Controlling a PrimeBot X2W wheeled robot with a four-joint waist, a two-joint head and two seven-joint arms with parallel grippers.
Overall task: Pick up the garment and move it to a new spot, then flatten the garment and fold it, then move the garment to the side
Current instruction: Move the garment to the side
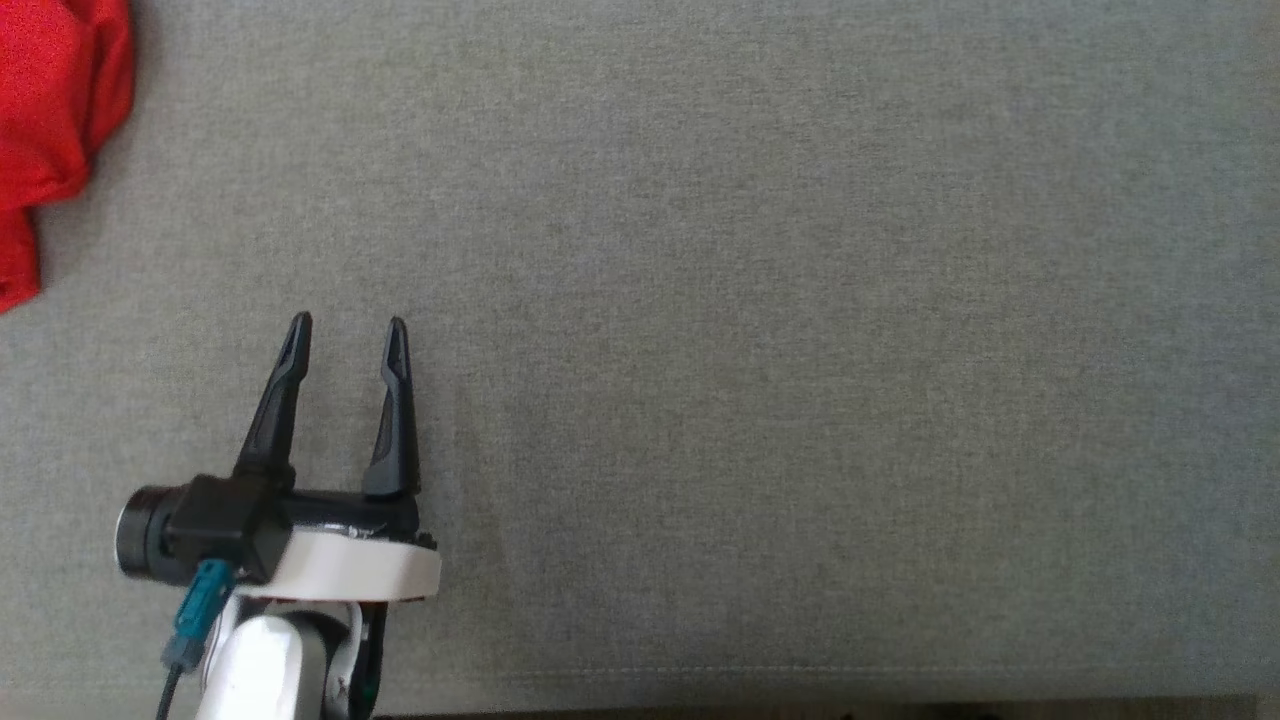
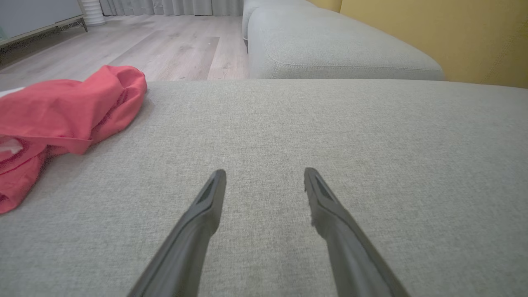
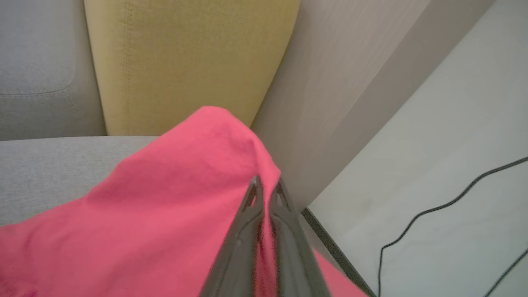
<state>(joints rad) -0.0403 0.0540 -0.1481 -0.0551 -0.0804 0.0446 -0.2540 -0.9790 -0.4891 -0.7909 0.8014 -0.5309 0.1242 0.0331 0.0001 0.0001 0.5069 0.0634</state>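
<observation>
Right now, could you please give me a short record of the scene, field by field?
surface: grey cushion
garment: red, bunched at the cushion's left side, one fold raised in a peak
left gripper: open, over bare cushion, apart from the garment
right gripper: shut on another red cloth, pinching a raised fold
backdrop: yellow backrest, wood floor
task stage: other red cloth gripped, not yet flattened or folded

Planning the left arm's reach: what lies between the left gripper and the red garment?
Nothing but bare grey sofa fabric between the left gripper and the garment, as head and left wrist views show.
</observation>
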